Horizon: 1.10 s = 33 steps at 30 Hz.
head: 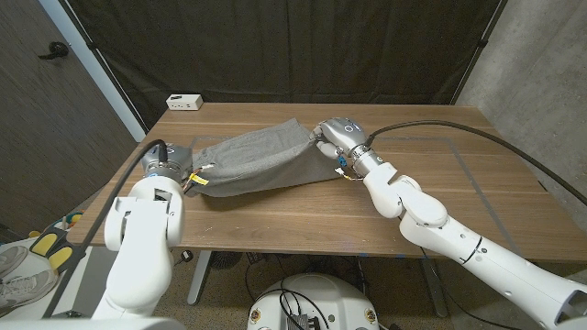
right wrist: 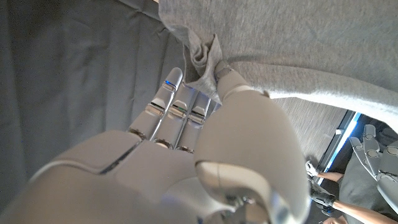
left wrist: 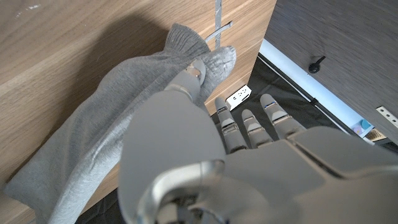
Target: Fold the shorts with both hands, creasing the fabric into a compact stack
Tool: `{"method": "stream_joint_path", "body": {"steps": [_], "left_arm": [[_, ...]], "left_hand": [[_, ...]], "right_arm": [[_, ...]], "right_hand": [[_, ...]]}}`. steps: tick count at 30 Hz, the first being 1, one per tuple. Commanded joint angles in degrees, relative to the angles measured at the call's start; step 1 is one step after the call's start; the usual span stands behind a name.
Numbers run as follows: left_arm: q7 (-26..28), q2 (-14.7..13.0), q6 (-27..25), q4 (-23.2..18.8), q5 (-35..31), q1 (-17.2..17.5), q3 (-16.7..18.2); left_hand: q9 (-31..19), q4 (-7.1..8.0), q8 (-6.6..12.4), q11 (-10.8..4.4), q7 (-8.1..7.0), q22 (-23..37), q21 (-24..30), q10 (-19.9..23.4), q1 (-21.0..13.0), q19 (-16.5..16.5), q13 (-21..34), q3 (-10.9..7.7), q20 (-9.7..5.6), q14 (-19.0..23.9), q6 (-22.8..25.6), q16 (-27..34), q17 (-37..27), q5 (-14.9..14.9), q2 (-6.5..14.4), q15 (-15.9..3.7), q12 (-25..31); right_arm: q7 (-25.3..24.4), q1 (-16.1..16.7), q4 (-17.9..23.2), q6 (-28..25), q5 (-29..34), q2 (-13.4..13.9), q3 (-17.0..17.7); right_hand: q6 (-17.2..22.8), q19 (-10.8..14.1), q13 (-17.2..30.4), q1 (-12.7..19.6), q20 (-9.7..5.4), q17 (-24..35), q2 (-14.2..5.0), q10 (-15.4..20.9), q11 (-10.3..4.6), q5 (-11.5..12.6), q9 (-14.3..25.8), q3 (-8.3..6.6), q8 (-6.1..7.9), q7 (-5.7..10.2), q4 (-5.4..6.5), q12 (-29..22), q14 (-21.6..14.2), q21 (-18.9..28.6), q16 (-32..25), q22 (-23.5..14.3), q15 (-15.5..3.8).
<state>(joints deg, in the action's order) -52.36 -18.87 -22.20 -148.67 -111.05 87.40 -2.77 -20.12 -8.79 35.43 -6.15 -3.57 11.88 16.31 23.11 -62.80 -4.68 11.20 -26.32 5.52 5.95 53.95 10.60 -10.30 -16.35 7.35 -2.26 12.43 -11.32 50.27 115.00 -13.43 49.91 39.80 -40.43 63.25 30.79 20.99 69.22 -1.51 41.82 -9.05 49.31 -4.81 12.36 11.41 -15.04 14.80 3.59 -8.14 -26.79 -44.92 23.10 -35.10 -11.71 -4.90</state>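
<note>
The right hand [head: 332,134], a smooth pale-grey shell with rounded fingers, grips the far right corner of the soft grey knit shorts [head: 257,160]. The head view gives the back of that hand, with thumb and finger pinching the cloth. The right wrist view shows the grip itself: a small bunch of fabric is pinched between the thumb and the fingers [right wrist: 177,102], and the shorts [right wrist: 298,43] hang taut in a broad sheet from that point, with fine knit ribbing and a puckered fold at the pinch.

The left hand [head: 174,163] sits at the opposite, left end of the shorts, near the table's left edge. In the head view it is mostly hidden behind its own white forearm, so the hold cannot be judged there. In the left wrist view the thumb tip is wrapped in a rounded lobe of the shorts [left wrist: 124,106], apparently pinching that cloth, while the other fingers [left wrist: 249,127] stretch out straight and apart beyond the table edge. That view also shows a thick ribbed hem along the fabric's end.

Between the two hands the shorts lie stretched in a long, slightly wrinkled band across the middle of the brown wood-grain table [head: 440,192], sloping from the raised right corner down toward the left hand.

Beyond the shorts, at the table's far left corner, stands a small white rectangular box [head: 184,102]; the left wrist view shows sockets on its face. A black curtain [head: 303,46] hangs behind the table.
</note>
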Motion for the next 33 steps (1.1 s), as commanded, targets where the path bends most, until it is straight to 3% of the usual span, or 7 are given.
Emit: {"method": "stream_joint_path", "body": {"steps": [1, 8, 10, 12, 14, 24, 33], "left_arm": [[-3.9, 2.5, 0.4, 2.2, -7.9, -1.9, 0.2], [-3.6, 4.1, -0.8, 5.0, -11.6, -3.3, 0.1], [-3.2, 4.2, -0.9, 5.8, -11.3, -3.8, 0.5], [-2.4, 4.0, -1.1, 6.5, -10.4, -4.2, 0.9], [-1.6, 3.9, -1.5, 7.2, -10.2, -4.8, 1.0], [7.1, 0.5, -2.8, 10.9, -6.2, -7.4, -0.4], [5.4, -2.8, -2.2, 14.7, -4.5, -14.1, -2.6]], "left_hand": [[-0.3, 0.02, -0.11, 0.16, 10.29, 0.1, -0.1, -0.1, 0.9, 0.4, 0.2, -0.8, 0.18, -0.4, 9.5, -0.1, -0.1, -0.2, 0.3, -0.6, 0.0], [-1.4, -0.28, -0.04, 1.34, 11.13, 0.3, 0.9, 0.9, 1.6, -1.5, 0.2, -2.29, 0.52, 0.8, 8.0, 0.3, 0.0, -0.6, 0.5, 0.06, 0.2], [-2.1, -0.06, -0.8, 1.62, 10.17, 0.5, 1.2, -0.1, 2.2, -1.5, 0.3, -3.11, 1.09, 0.6, 4.8, 0.1, 0.0, -0.3, 1.2, 0.79, -0.2], [-3.5, 1.36, -1.18, 1.93, 9.81, 0.8, 1.5, -1.5, 3.9, -1.4, 0.4, -3.61, 1.68, 0.0, 1.4, 0.0, -0.2, 0.6, 2.7, 1.68, -0.6], [-3.9, 1.64, -1.26, 1.96, 9.45, 0.9, 1.7, -1.8, 4.4, -1.5, 0.5, -3.77, 1.8, -0.1, 0.4, 0.0, -0.1, 0.9, 2.9, 1.7, -0.7], [-5.5, 3.06, -1.24, 1.59, 7.8, 1.4, 2.8, -2.3, 6.0, -2.9, 0.8, -3.73, 1.34, 0.1, -2.9, 0.5, -0.4, 2.3, 3.9, 1.39, -0.6], [-5.4, 3.26, -1.3, 0.8, 7.14, 1.6, 3.2, -2.3, 6.2, -3.0, 0.9, -3.64, 0.77, 0.4, -3.3, 0.6, -0.3, 3.1, 3.8, 0.69, -0.5]], "right_arm": [[-1.5, -5.3, -6.0, 3.0, -0.1, -3.2, -1.5], [-1.8, -8.1, -9.2, 3.9, -0.2, -4.7, -3.0], [-1.9, -8.8, -10.0, 4.1, 0.0, -5.0, -3.4], [-1.3, -9.7, -10.9, 4.4, -0.7, -5.4, -3.6], [-2.3, -10.2, -11.8, 4.4, -0.1, -5.7, -4.1], [-2.5, -13.5, -16.3, 6.0, -1.8, -7.2, -5.5], [-4.0, -16.0, -20.3, 6.8, -2.6, -8.5, -6.8]], "right_hand": [[0.4, -0.2, 0.1, 0.3, -0.08, 0.2, 0.57, 0.0, -0.49, 0.2, 0.2, -0.42, -0.28, 0.25, -0.05, 0.1, -0.2, 0.4, 0.0, -0.1, -8.0], [0.3, -0.2, 0.0, 0.2, -0.13, 0.3, 0.6, 0.0, -0.6, 0.2, 0.2, -0.5, -0.43, 0.24, -0.05, 0.2, -0.3, 0.5, 0.2, -0.1, -8.01], [0.3, -0.2, 0.1, 0.2, -0.13, 0.3, 0.62, -0.1, -0.62, 0.2, 0.2, -0.54, -0.46, 0.28, -0.09, 0.2, -0.3, 0.6, 0.3, -0.1, -8.05], [0.4, -0.2, 0.1, 0.2, -0.13, 0.4, 0.59, 0.0, -0.64, 0.2, 0.2, -0.57, -0.48, 0.29, -0.06, 0.2, -0.3, 0.6, 0.3, -0.1, -8.03], [0.4, -0.2, 0.1, 0.2, -0.17, 0.4, 0.63, 0.0, -0.7, 0.2, 0.2, -0.56, -0.51, 0.34, -0.06, 0.2, -0.4, 0.6, 0.3, -0.1, -8.03], [0.5, -0.3, 0.1, 0.4, -0.18, 0.6, 0.69, 0.0, -0.7, 0.2, 0.3, -0.74, -0.59, 0.38, -0.24, 0.3, -0.4, 0.7, 0.6, -0.1, -8.19], [0.6, -0.3, 0.0, 0.3, -0.22, 0.7, 0.75, 0.1, -0.66, 0.2, 0.3, -0.79, -0.71, 0.51, -0.21, 0.4, -0.5, 0.8, 0.8, 0.0, -8.11]]}}
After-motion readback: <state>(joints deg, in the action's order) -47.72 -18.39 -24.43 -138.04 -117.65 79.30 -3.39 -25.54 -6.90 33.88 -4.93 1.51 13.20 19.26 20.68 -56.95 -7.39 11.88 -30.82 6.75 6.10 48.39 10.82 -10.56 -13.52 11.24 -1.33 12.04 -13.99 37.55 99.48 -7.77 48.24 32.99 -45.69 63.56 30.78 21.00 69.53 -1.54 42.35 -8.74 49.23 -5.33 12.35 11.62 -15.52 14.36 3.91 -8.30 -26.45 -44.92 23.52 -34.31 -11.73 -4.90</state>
